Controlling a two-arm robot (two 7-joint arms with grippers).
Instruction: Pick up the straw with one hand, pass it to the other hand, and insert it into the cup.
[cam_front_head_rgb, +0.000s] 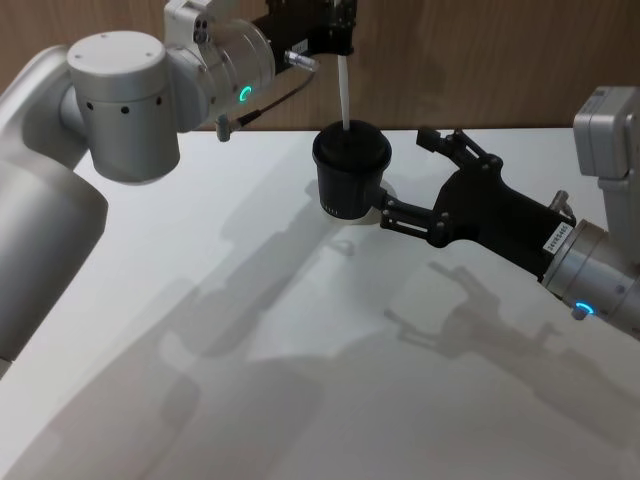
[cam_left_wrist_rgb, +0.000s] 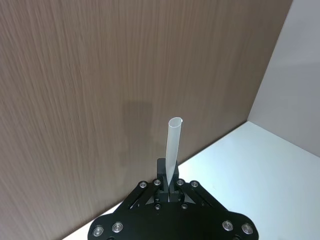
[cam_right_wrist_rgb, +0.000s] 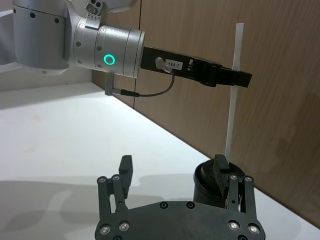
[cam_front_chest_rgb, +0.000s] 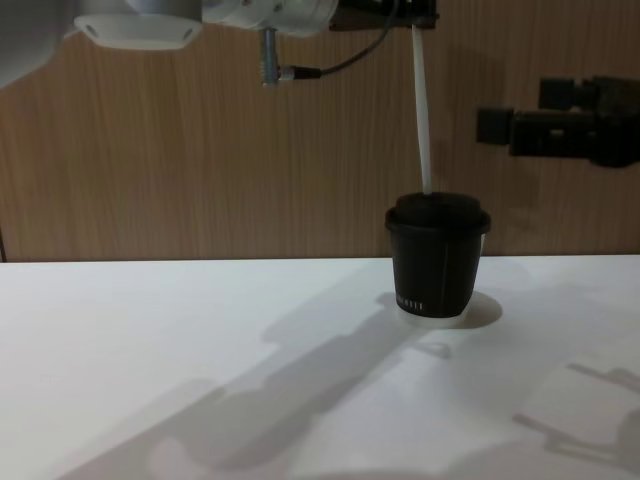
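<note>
The white straw (cam_front_head_rgb: 344, 92) hangs upright over the black cup (cam_front_head_rgb: 350, 178), and its lower end meets the top of the domed lid. My left gripper (cam_front_head_rgb: 335, 42), on the silver wrist with the green ring, is shut on the straw's upper part. The left wrist view shows the straw (cam_left_wrist_rgb: 173, 145) rising from between the closed fingers (cam_left_wrist_rgb: 176, 183). My right gripper (cam_front_head_rgb: 407, 180) stands open just right of the cup, holding nothing. From the right wrist view, the cup (cam_right_wrist_rgb: 206, 181) sits behind one finger (cam_right_wrist_rgb: 220, 166), and the straw (cam_right_wrist_rgb: 233, 100) stands above it. The chest view shows the straw (cam_front_chest_rgb: 422, 110) and cup (cam_front_chest_rgb: 437, 262).
The cup stands near the back of the white table (cam_front_head_rgb: 300, 380), close to the wooden wall (cam_front_head_rgb: 480, 60). The left arm's big grey elbow (cam_front_head_rgb: 120, 100) reaches over the table's left side. Shadows of both arms fall across the tabletop.
</note>
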